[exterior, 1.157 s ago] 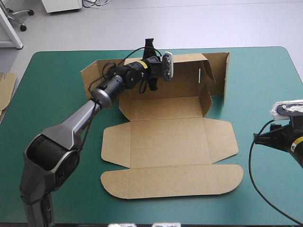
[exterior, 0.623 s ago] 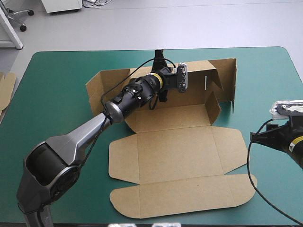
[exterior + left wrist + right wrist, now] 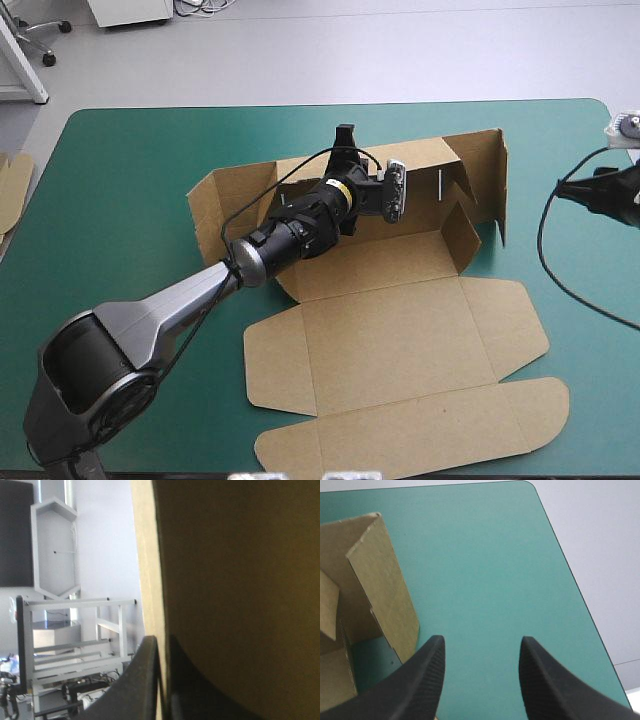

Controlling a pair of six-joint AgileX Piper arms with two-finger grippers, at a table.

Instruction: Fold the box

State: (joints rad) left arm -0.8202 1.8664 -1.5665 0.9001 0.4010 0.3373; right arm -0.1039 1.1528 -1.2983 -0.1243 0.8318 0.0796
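The left claw pinches the raised back wall of the brown cardboard box. The right claw is partly open above the teal-green table cover.

box: 1 | left pincer + right pincer: 2 | table: 1 | spare board: 1

Upright box walls obstruct; teal-green cover lies free.
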